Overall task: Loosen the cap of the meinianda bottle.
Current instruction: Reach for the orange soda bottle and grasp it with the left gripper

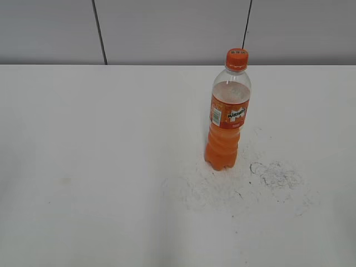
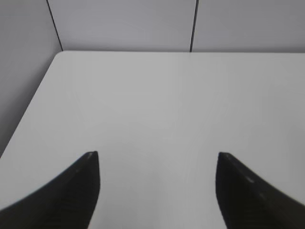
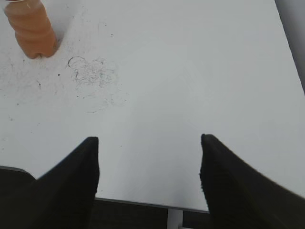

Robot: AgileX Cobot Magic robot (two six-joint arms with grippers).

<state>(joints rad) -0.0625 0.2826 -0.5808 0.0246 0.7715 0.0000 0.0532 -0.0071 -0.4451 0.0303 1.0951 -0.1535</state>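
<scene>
The meinianda bottle (image 1: 226,119) stands upright on the white table, right of the middle in the exterior view, with orange drink and an orange label. Its orange cap (image 1: 236,59) sits on top. The bottle's ribbed base also shows in the right wrist view (image 3: 31,29) at the top left; the cap is out of that view. My left gripper (image 2: 157,155) is open and empty over bare table. My right gripper (image 3: 148,139) is open and empty near the table's front edge, well short of the bottle. Neither gripper shows in the exterior view.
The white table (image 1: 100,167) has dark scuff marks (image 1: 275,173) right of the bottle's base, also visible in the right wrist view (image 3: 90,76). A grey panelled wall (image 1: 167,28) runs behind the table. The table's left edge (image 2: 28,109) shows in the left wrist view.
</scene>
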